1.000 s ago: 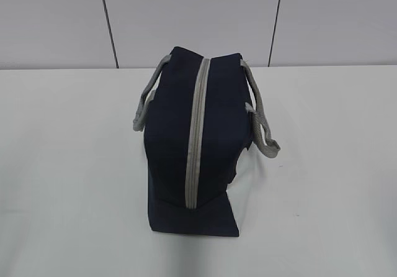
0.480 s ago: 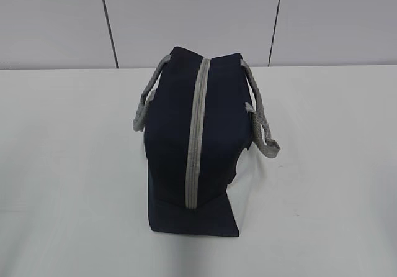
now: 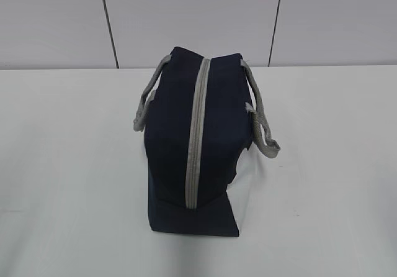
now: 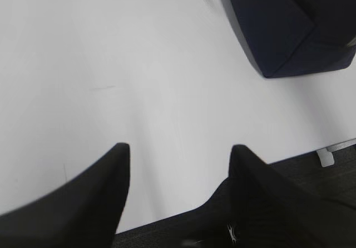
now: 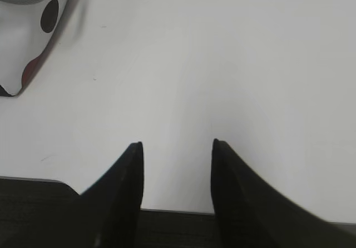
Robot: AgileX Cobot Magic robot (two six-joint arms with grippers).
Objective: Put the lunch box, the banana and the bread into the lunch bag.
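the lunch bag (image 3: 195,141) is standing mid-table (image 3: 68,165), its grey zipper (image 3: 196,134) running closed along the top, so its contents are staying hidden. the left gripper (image 4: 179,148) is hovering with fingers apart, holding nothing. the right gripper (image 5: 177,143) is doing likewise; only a white, spotted side of the bag is showing at its frame edge.

The lunch bag (image 3: 192,140) stands upright mid-table — dark navy fabric, grey zipper closed along its top, one grey webbing handle drooping at each side.
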